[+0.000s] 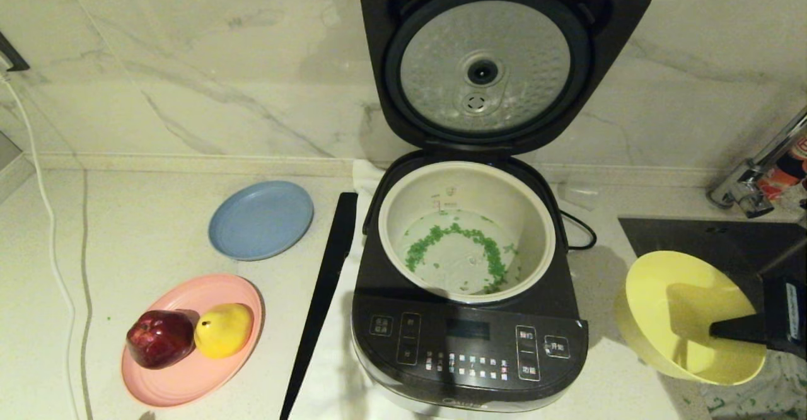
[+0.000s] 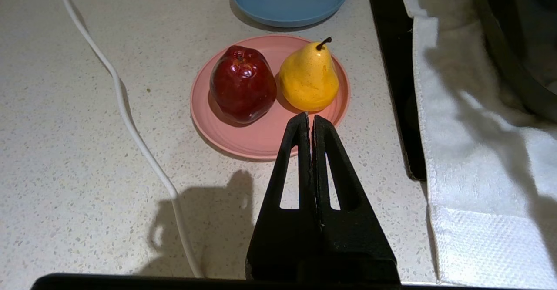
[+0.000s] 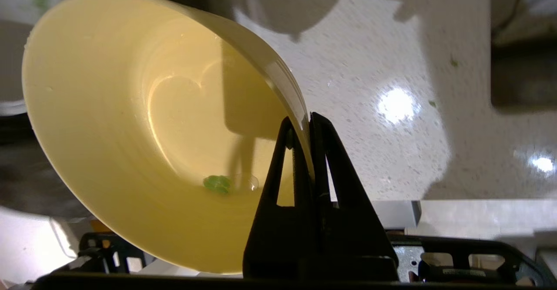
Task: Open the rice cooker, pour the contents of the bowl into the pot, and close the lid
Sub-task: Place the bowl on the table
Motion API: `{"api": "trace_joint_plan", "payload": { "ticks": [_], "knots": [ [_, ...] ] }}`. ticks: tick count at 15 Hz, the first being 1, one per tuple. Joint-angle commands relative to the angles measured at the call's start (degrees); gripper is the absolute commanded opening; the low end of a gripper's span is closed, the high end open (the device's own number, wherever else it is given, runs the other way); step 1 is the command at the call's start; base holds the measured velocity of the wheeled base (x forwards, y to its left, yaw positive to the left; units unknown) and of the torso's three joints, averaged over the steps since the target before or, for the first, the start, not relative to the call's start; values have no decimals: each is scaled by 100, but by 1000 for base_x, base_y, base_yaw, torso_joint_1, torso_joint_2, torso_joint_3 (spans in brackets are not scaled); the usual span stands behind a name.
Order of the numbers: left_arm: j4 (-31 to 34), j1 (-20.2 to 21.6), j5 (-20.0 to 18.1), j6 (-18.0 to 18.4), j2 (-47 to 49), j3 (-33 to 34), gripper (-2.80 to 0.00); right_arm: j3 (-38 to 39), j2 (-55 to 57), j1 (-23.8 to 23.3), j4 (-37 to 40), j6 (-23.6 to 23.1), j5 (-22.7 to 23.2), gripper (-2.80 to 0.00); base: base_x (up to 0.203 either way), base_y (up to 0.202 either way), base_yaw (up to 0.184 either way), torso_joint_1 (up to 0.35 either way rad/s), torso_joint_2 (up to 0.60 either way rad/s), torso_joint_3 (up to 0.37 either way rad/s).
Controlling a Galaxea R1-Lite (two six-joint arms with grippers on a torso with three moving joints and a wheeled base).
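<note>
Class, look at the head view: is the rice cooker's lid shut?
No: the lid stands raised behind the rice cooker, showing its silver underside, and the pot lies open with green bits inside.

rice cooker (image 1: 466, 344): dark grey-black, white labels on front panel
lid (image 1: 485, 67): dark outside; underside dimpled silver disc, black seal
pot (image 1: 403, 218): cream-white
bits in pot (image 1: 485, 250): bright green
bowl (image 1: 668, 319): pale yellow
plates: blue (image 1: 261, 219); pink (image 1: 208, 376)
apple (image 1: 160, 338): dark red
pear (image 1: 223, 330): yellow
surface (image 1: 126, 243): pale, speckled
</note>
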Motion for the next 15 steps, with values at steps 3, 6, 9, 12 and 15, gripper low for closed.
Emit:
{"api": "trace_joint_plan", "payload": {
  "ticks": [3,6,9,12,15],
  "knots": [
    [0,1,0,4,-4,53,-280,846,441,-450,-463,19,156,-280,0,0,0,0,0,0],
    [0,1,0,4,-4,44,-280,1357,869,-620,-1138,9,396,-280,0,0,0,0,0,0],
    [0,1,0,4,-4,49,-280,1875,1328,-973,-1975,-155,419,-280,0,0,0,0,0,0],
    [0,1,0,4,-4,51,-280,2253,1622,-1211,-2522,-352,423,-280,0,0,0,0,0,0],
    [0,1,0,4,-4,53,-280,2532,2048,-1219,-3242,-357,393,-280,0,0,0,0,0,0]
  ]
}}
